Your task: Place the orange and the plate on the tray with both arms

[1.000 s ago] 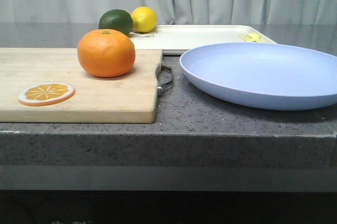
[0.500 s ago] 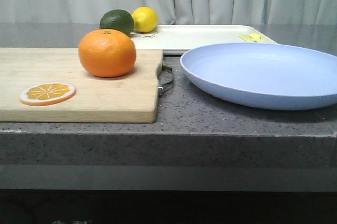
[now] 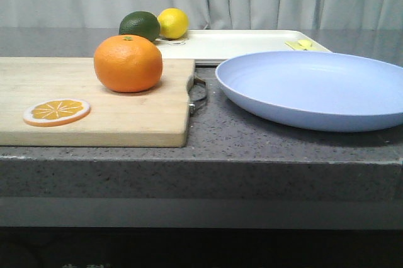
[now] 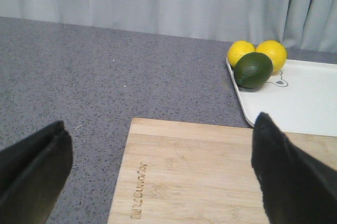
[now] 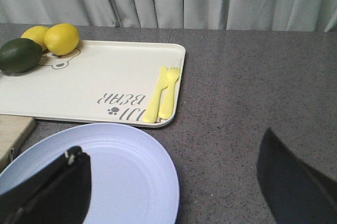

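Note:
The orange (image 3: 128, 63) sits on a wooden cutting board (image 3: 94, 101) at the left. The pale blue plate (image 3: 315, 89) lies on the counter at the right. The cream tray (image 3: 233, 43) lies behind both. Neither gripper shows in the front view. My left gripper (image 4: 158, 182) is open and empty over the cutting board (image 4: 195, 171), with the tray (image 4: 295, 100) beyond it; the orange is out of that view. My right gripper (image 5: 171, 187) is open and empty over the plate's (image 5: 131, 171) edge, one finger (image 5: 47, 192) above the plate, the other over bare counter. The tray (image 5: 100, 84) lies beyond it.
A green lime (image 3: 140, 26) and a yellow lemon (image 3: 172, 22) sit at the tray's far left corner; the wrist views show two lemons (image 5: 62, 38). A yellow fork and knife (image 5: 163, 95) lie on the tray's right side. An orange slice (image 3: 56, 111) lies on the board's front left.

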`<state>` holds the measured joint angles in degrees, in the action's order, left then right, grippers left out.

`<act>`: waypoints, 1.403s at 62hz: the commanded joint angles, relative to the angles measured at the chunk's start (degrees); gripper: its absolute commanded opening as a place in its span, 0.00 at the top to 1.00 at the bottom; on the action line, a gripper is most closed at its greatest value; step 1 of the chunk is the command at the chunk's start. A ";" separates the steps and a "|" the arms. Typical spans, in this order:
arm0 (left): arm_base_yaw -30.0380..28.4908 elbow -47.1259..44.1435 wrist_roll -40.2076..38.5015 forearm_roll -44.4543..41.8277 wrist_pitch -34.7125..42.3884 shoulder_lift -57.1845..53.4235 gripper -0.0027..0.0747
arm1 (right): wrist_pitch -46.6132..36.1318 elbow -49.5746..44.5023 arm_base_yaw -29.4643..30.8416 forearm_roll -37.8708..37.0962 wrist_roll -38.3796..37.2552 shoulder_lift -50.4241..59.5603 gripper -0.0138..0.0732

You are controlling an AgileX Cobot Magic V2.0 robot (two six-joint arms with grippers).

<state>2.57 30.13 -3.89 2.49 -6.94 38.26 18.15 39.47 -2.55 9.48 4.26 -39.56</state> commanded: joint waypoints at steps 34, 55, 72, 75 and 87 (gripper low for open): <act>24.66 41.23 0.16 0.70 -26.87 37.25 0.10 | -4.70 2.00 0.06 0.25 0.28 -0.21 0.10; 30.87 66.26 0.59 0.03 -50.82 58.85 0.10 | -4.70 2.00 0.06 0.25 0.28 -0.21 0.10; 30.87 71.14 0.59 0.14 -61.75 64.90 0.10 | -4.76 2.00 0.06 0.25 0.28 -0.21 0.10; 30.87 71.14 0.59 0.26 -62.44 65.55 0.10 | -4.76 2.00 0.06 0.25 0.28 -0.21 0.10; 30.87 71.14 0.59 0.49 -64.96 67.28 0.10 | -5.13 2.00 0.06 0.25 0.28 -0.21 0.10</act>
<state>33.10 99.29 -3.40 2.42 -70.67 107.67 18.15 39.47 -2.55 9.48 4.26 -39.56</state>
